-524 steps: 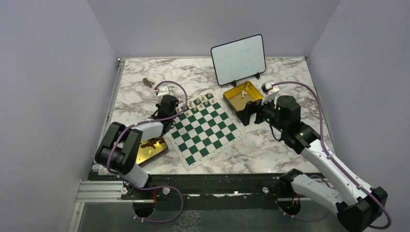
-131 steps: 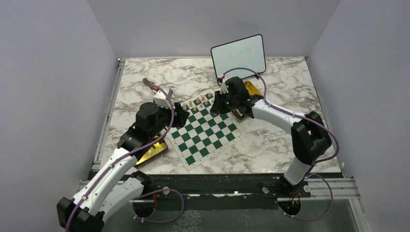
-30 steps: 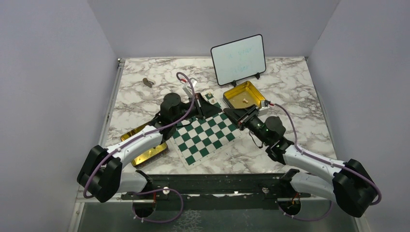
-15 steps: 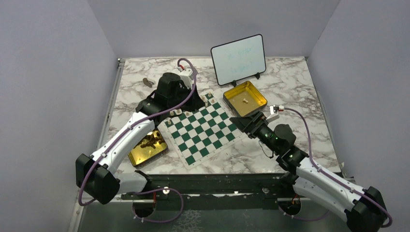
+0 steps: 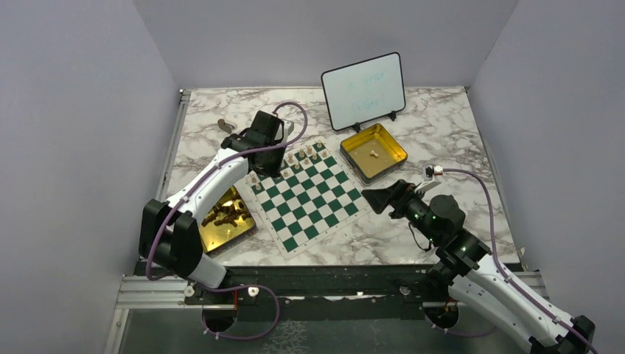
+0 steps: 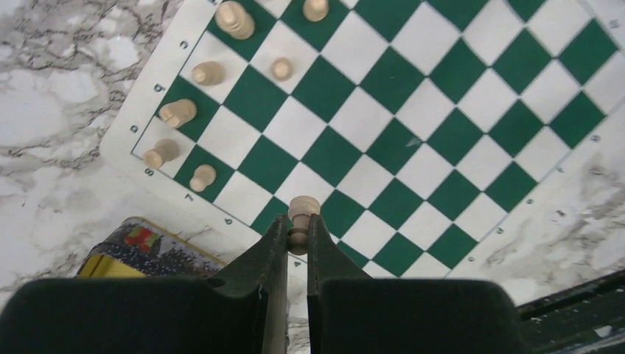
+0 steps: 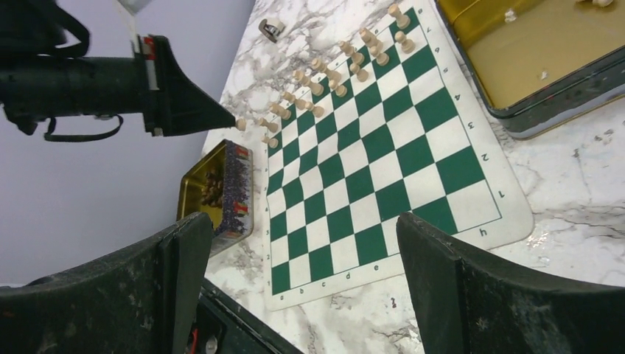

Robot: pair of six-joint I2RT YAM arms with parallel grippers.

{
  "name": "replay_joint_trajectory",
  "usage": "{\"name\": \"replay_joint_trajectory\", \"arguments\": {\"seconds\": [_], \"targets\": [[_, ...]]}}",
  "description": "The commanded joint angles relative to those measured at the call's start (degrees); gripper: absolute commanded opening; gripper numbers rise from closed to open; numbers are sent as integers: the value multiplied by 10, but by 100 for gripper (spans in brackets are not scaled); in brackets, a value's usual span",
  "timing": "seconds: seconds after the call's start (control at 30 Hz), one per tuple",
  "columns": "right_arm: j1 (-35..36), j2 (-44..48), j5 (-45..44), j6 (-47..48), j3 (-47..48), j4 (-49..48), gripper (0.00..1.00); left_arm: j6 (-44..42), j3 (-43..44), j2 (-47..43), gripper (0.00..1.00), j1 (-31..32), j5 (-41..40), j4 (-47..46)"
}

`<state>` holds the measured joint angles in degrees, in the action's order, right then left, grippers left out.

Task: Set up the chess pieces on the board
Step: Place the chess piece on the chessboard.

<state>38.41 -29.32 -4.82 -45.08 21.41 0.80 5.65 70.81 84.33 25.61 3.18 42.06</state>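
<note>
The green-and-white board point(image 5: 313, 203) lies mid-table. Several pale chess pieces point(image 5: 295, 158) stand along its far-left edge, also seen in the left wrist view point(image 6: 177, 112) and the right wrist view point(image 7: 317, 88). My left gripper point(image 5: 254, 153) hovers above the board's far-left corner, shut point(image 6: 297, 225) on a pale pawn-like piece point(image 6: 303, 208) that pokes out beyond the fingertips. My right gripper point(image 5: 372, 199) hangs just off the board's right edge, wide open point(image 7: 301, 220) with nothing between its fingers.
A gold tin point(image 5: 221, 217) holding dark pieces sits left of the board. A second gold tin point(image 5: 372, 151) with one pale piece inside stands at the back right. Behind it leans a whiteboard point(image 5: 362, 90). A small dark object point(image 5: 225, 125) lies far left.
My right gripper has drawn back from the board's right corner toward the near right. The left arm has risen over the board's far-left corner, now holding a piece.
</note>
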Motion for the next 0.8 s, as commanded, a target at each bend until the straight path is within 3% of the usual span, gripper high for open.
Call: {"name": "replay_joint_trajectory", "arguments": {"seconds": [0.0, 0.43, 0.77], "targets": [[0, 21, -35, 51, 38, 64, 100, -43, 22, 38, 0, -23, -59, 34], [-1, 55, -54, 79, 50, 100, 100, -73, 52, 144, 0, -63, -74, 26], [-1, 49, -65, 83, 49, 97, 100, -73, 36, 169, 0, -67, -57, -10]]}}
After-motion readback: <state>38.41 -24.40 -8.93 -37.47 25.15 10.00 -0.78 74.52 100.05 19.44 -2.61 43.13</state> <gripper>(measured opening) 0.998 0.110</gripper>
